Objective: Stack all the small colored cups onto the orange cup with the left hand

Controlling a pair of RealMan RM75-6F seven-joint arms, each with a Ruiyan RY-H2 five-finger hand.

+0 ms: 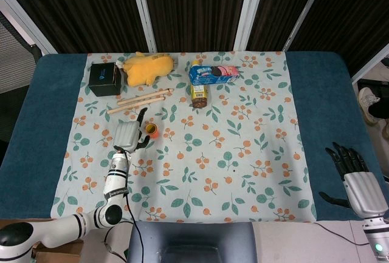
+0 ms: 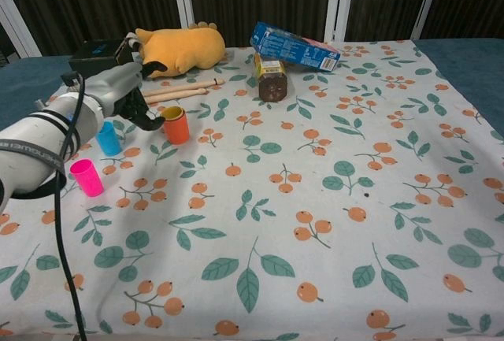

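- Orange cup [image 2: 176,126] stands upright, mouth up, long axis vertical, w/ yellow rim nested inside; sits left-centre on cloth.
- My left hand [image 2: 126,89] is just beside it, fingers spread, holding nothing.
- Blue cup [image 2: 108,138] & pink cup [image 2: 87,177] upright, apart, nearer left edge.
- My right hand [image 1: 355,178] rests at far right, fingers apart, empty.
- Leaf-print cloth [image 2: 331,199] over blue table [image 1: 322,93]; dark panels behind.

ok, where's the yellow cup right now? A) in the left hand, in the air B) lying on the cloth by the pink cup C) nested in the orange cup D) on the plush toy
C: in the chest view a yellow rim shows inside the orange cup, while the left hand beside it has its fingers spread and holds nothing.
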